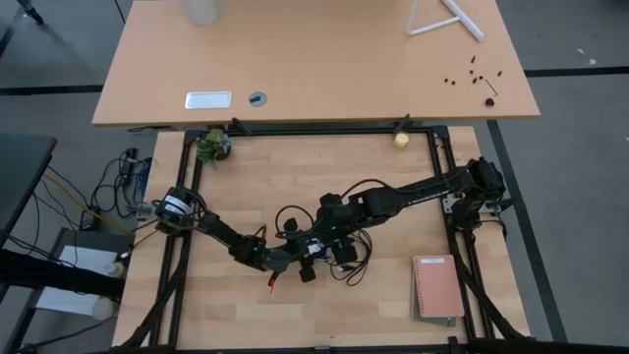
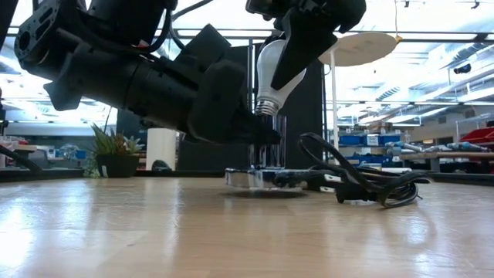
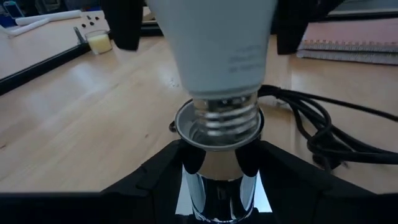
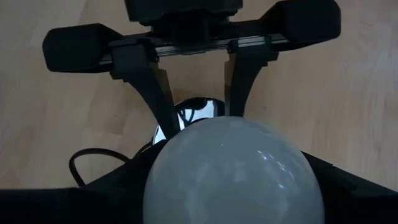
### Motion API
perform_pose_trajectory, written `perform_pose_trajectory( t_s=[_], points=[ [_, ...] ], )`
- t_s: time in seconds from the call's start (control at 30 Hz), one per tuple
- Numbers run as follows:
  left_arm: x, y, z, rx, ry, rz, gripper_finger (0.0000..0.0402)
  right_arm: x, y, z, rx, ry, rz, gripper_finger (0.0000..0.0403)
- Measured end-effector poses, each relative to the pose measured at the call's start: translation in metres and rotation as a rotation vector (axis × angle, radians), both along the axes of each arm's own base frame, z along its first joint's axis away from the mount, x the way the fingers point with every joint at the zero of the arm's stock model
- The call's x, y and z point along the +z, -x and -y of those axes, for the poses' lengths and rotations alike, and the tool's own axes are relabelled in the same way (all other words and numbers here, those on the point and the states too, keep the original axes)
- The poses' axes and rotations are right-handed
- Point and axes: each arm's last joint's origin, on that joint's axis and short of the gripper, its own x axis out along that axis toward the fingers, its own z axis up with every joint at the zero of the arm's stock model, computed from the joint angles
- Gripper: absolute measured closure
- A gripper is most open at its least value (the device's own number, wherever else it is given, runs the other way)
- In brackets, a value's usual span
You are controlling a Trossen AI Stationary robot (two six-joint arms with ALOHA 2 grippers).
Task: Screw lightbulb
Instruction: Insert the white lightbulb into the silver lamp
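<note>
The white lightbulb (image 2: pixel 276 66) stands slightly tilted over the chrome socket (image 2: pixel 266 143), whose round base (image 2: pixel 251 177) rests on the table near its middle. The bulb's grey screw base (image 3: pixel 227 115) sits in the socket's mouth (image 3: pixel 186 134). My left gripper (image 3: pixel 222 177) is shut on the socket's tube, coming level from the table's left. My right gripper (image 2: pixel 299 42) is shut on the bulb from above; it also shows in the high view (image 1: pixel 329 236). My left gripper pinches the socket's chrome tube (image 3: pixel 217 186) between its two fingers (image 3: pixel 193 165), just below the rim. The fingers come level from the table's left. The socket stands upright with its base on the table. My right gripper holds the bulb's rounded glass part (image 4: pixel 233 168) between its two fingers (image 2: pixel 297 54), one on either side. The fingers come from above, slanting down. The bulb hangs tilted, screw end down, with its threads (image 2: pixel 267 104) at the socket's mouth.
The socket's black cord (image 2: pixel 363 185) lies coiled on the table to the right of the socket. A pink notebook (image 1: pixel 437 287) lies near the right front corner. A small potted plant (image 1: pixel 212 146) and a yellowish candle in a small glass stand at the far edge.
</note>
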Motion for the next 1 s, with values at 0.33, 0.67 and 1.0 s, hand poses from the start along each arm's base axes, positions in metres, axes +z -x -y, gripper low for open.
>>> perform_pose_trajectory(
  t_s=[0.33, 0.67, 1.0],
  points=[
    [0.002, -0.001, -0.002, 0.003, 0.001, 0.020, 0.0199, -0.001, 0.001, 0.000, 0.007, 0.008, -0.013, 0.0129],
    [0.003, -0.002, -0.001, -0.003, -0.004, 0.026, 0.0199, -0.010, -0.008, -0.006, 0.056, 0.029, 0.016, 0.0129],
    [0.000, -0.001, -0.002, 0.004, 0.010, 0.012, 0.0199, -0.016, -0.015, -0.012, 0.097, 0.060, 0.035, 0.0129]
  ],
)
